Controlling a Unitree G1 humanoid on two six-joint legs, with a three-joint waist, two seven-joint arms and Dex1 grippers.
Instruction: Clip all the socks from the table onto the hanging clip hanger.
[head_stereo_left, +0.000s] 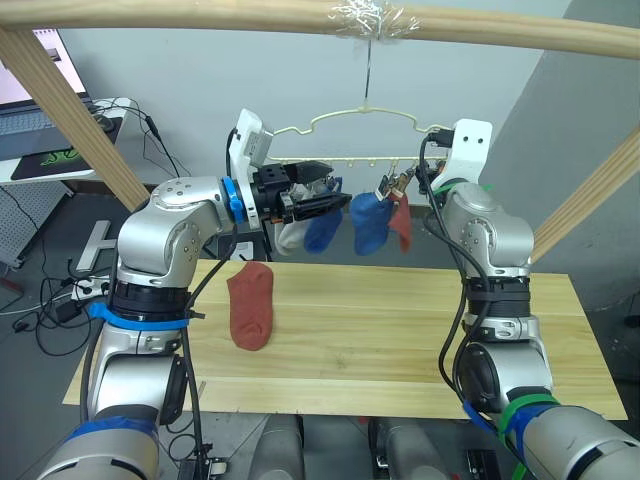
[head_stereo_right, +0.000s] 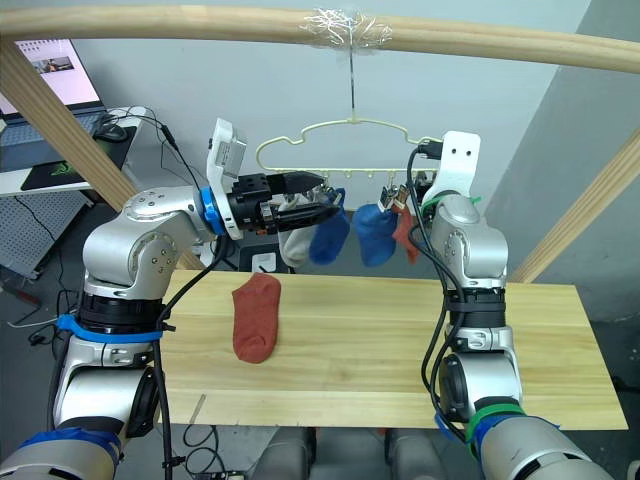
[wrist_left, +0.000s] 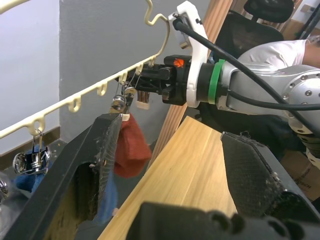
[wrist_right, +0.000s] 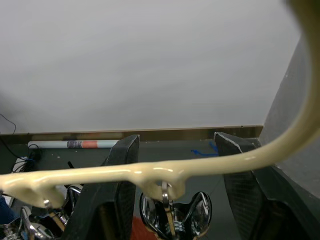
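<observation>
A pale yellow-green clip hanger (head_stereo_left: 365, 118) hangs by its hook from the top pole. Clipped to it are a light grey sock (head_stereo_left: 290, 236), two blue socks (head_stereo_left: 322, 228) (head_stereo_left: 368, 226) and a rust-red sock (head_stereo_left: 401, 226). Another rust-red sock (head_stereo_left: 250, 305) lies flat on the left part of the table (head_stereo_left: 400, 340). My left gripper (head_stereo_left: 333, 197) is raised in front of the hanging socks, open and empty, with a silver clip (wrist_left: 122, 102) by one finger. My right gripper (wrist_right: 175, 142) is up at the hanger's right end, open, with the bar and a clip (wrist_right: 165, 207) between its fingers.
A frame of round wooden poles surrounds the work area: a top pole (head_stereo_left: 200, 12), a slanted one at the left (head_stereo_left: 70, 110) and another at the right (head_stereo_left: 590, 190). A laptop (head_stereo_left: 30, 90) sits on a desk at the far left, with cables on the floor below.
</observation>
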